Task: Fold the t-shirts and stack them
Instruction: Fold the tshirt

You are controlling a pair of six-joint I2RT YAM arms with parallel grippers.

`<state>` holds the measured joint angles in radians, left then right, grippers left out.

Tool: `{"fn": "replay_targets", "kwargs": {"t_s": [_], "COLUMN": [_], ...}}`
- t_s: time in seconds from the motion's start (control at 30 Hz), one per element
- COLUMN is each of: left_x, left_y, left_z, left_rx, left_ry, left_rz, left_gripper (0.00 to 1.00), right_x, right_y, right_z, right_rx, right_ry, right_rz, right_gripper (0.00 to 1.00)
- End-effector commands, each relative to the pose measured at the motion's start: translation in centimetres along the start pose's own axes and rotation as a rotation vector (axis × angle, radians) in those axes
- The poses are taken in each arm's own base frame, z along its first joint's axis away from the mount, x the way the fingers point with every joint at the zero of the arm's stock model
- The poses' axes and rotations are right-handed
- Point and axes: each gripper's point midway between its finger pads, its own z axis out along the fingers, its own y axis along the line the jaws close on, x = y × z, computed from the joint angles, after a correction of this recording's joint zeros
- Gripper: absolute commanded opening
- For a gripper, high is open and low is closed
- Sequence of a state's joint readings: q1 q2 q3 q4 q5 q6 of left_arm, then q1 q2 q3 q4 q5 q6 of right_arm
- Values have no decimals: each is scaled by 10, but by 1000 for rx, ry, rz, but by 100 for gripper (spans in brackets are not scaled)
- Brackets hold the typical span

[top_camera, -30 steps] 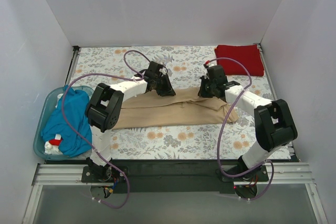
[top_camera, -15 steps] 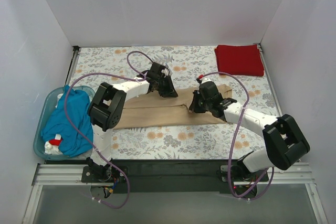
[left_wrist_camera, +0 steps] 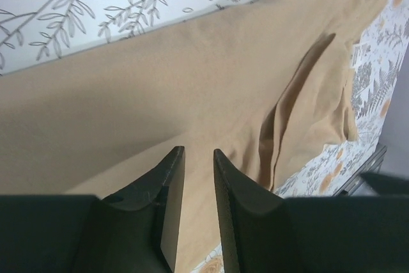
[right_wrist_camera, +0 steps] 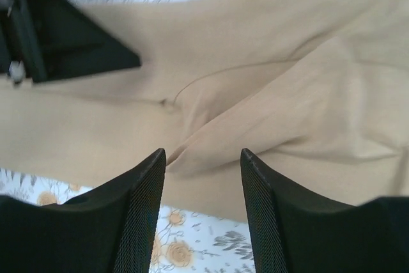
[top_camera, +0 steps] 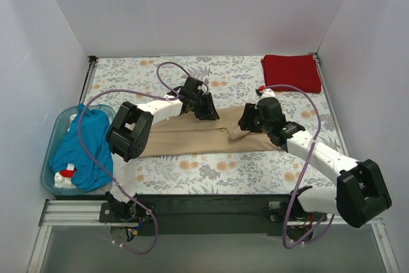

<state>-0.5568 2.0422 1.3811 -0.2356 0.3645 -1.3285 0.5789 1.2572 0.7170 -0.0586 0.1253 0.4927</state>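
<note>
The tan t-shirt [top_camera: 185, 139] lies spread lengthwise across the middle of the table, its right part creased and doubled over [right_wrist_camera: 307, 94]. My left gripper [top_camera: 206, 108] hovers at its back edge. In the left wrist view its jaws [left_wrist_camera: 198, 151] stand narrowly open over tan cloth [left_wrist_camera: 160, 81], holding nothing. My right gripper [top_camera: 246, 119] sits over the fold, wide open [right_wrist_camera: 202, 153] and empty. The dark red t-shirt [top_camera: 291, 73] lies folded at the back right. The teal t-shirt [top_camera: 83, 145] is bunched up in the tub at the left.
The light blue tub [top_camera: 46, 174] stands at the table's left edge, with a small red-and-white item beside the teal cloth. A floral tablecloth [top_camera: 128, 71] covers the table. White walls close in the back and both sides. The left gripper's black body [right_wrist_camera: 64, 36] shows in the right wrist view.
My right gripper, shut a second ago, moved left and toward me with the shirt's right end, then opened and let the cloth go. My left gripper's jaws widened slightly in place.
</note>
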Motion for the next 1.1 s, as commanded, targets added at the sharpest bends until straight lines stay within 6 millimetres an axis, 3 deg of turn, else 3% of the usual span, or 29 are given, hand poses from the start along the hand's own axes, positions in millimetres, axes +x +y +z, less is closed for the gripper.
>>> {"fn": "replay_targets", "kwargs": {"t_s": [0.0, 0.03, 0.07, 0.13, 0.2, 0.27, 0.37, 0.57, 1.07], "left_x": [6, 10, 15, 29, 42, 50, 60, 67, 81], "left_y": [-39, -40, -43, -50, -58, -61, -69, -71, -78], "left_z": [-28, -29, -29, -28, -26, -25, -24, -19, -3], "left_rx": [70, 68, 70, 77, 90, 99, 118, 107, 117], "left_ry": [-17, -11, -4, 21, 47, 65, 91, 121, 173], "left_rz": [121, 134, 150, 198, 235, 272, 310, 345, 369], "left_gripper": [24, 25, 25, 26, 27, 29, 31, 32, 31], "right_x": [-44, -55, -52, -69, -67, -80, -81, -67, -55], "right_y": [-32, -52, -55, -67, -73, -77, -93, -95, -101], "right_z": [-11, -10, -4, 0, 15, 23, 40, 65, 80], "right_rx": [60, 89, 58, 57, 19, -8, 6, -60, -55], "right_ry": [-70, -82, -40, -37, 20, 24, 58, 139, 185], "right_rz": [13, 36, 39, 40, 27, 28, 29, 65, 75], "right_gripper": [57, 57, 57, 57, 57, 57, 57, 55, 54]}}
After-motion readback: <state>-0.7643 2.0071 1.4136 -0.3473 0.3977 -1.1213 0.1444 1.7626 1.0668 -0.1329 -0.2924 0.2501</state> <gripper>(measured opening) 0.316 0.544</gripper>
